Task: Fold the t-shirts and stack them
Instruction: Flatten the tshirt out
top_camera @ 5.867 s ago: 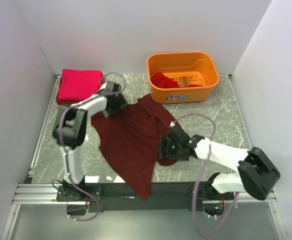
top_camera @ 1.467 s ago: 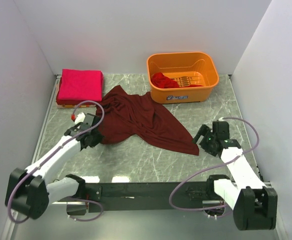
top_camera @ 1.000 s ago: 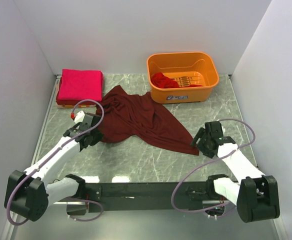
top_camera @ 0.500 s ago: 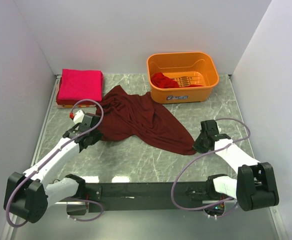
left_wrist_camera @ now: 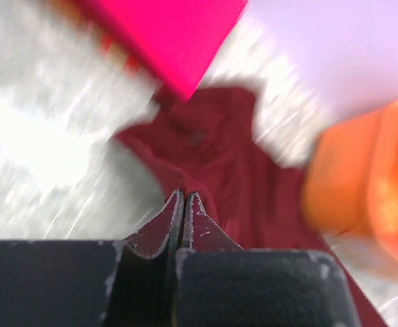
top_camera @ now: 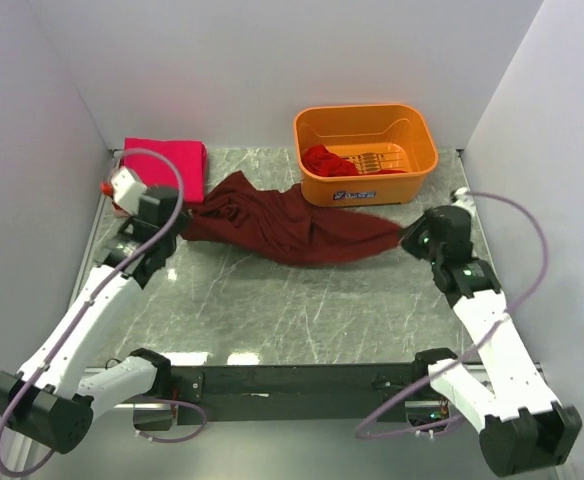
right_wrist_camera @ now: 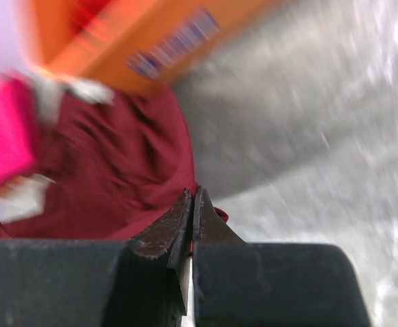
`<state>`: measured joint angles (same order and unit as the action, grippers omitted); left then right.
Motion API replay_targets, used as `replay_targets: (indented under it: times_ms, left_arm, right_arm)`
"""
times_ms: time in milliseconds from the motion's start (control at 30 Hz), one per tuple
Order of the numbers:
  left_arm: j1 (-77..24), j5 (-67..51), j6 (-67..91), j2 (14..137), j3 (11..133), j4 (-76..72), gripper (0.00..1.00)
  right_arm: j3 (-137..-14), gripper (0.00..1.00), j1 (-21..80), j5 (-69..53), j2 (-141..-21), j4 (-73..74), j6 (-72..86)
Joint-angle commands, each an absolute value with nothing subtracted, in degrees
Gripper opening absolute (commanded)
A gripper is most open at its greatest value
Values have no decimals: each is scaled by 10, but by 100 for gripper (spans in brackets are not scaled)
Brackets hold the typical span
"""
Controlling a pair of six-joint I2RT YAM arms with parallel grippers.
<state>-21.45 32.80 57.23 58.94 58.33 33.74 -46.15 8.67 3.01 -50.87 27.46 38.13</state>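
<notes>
White walls, grey marble table (top_camera: 302, 310), three shirts in play: the maroon t-shirt (top_camera: 292, 230) is strung across the far half, with the left gripper (top_camera: 177, 222) and right gripper (top_camera: 407, 238) each pinched tight on an end. The pink t-shirt (top_camera: 177, 160) lies folded in the far left corner, and the red t-shirt (top_camera: 327, 160) sits in the one orange basket (top_camera: 417, 135) at the far right. The basket's blue label (top_camera: 355, 195) is unreadable; open marble runs along the near edge.

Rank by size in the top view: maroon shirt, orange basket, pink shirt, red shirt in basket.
Orange plastic basket and dark maroon cloth t-shirt: too close to rank.
Then the folded pink-red t-shirt, partly hidden.
Smallest: the red t-shirt in the basket.
</notes>
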Motion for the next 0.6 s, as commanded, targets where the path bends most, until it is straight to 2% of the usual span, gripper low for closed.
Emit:
replay_targets:
  times_ms: [0,233,567]
  left_arm:
    - [-214,409,534,565,674,321,1]
    - [-214,411,429,493,792,223,1]
    - [-214,280,313,445,977,196,1]
  right_arm:
    - [-531,0,91,73,-469,245,385]
    - [-703,0,91,112,-436,278,343]
    - [-940,0,91,63,-423,336,287]
